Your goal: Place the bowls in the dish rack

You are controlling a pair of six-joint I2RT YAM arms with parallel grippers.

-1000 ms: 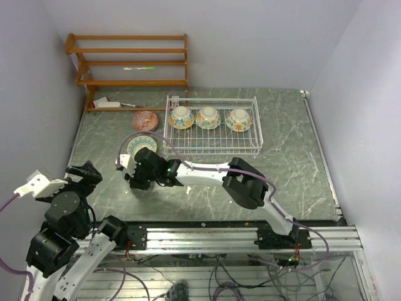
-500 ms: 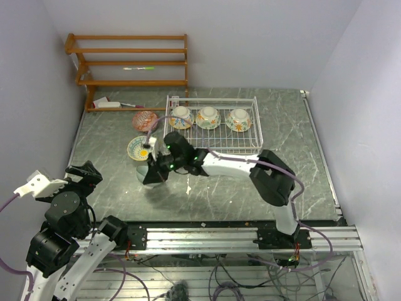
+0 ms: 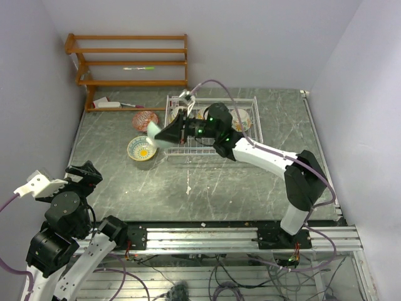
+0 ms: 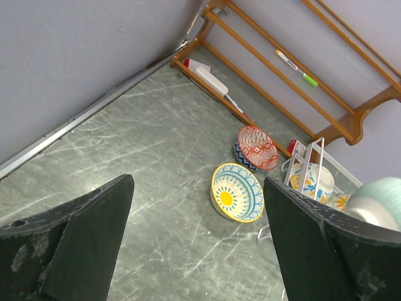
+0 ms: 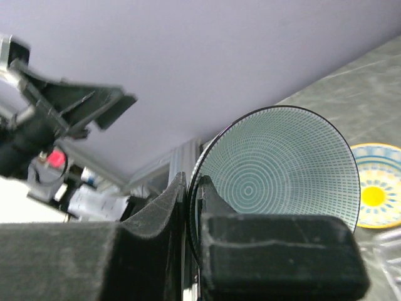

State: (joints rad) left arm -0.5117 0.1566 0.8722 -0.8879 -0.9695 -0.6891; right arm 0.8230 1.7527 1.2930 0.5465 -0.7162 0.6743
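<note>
My right gripper (image 3: 170, 132) is shut on the rim of the plain teal bowl (image 3: 156, 135) and holds it tilted in the air by the left end of the white wire dish rack (image 3: 241, 148). In the right wrist view the fingers (image 5: 216, 194) pinch the bowl's edge and its teal inside (image 5: 282, 169) faces the camera. Bowls stand along the rack's back row, one at the right (image 3: 245, 120); the arm hides part of the row. A yellow-blue bowl (image 3: 141, 148) and a reddish bowl (image 3: 145, 120) sit on the table left of the rack. My left gripper (image 4: 200, 251) is open and empty, far at the front left.
A brown wooden slatted shelf (image 3: 128, 63) stands at the back left, with a marker (image 3: 138, 68) on one slat and a white object (image 3: 108, 103) on its lowest level. Walls close the table on the left, back and right.
My right arm has lifted the teal bowl off the table at the front left and carried it back and to the right, to the rack's left end. The left arm has not moved.
</note>
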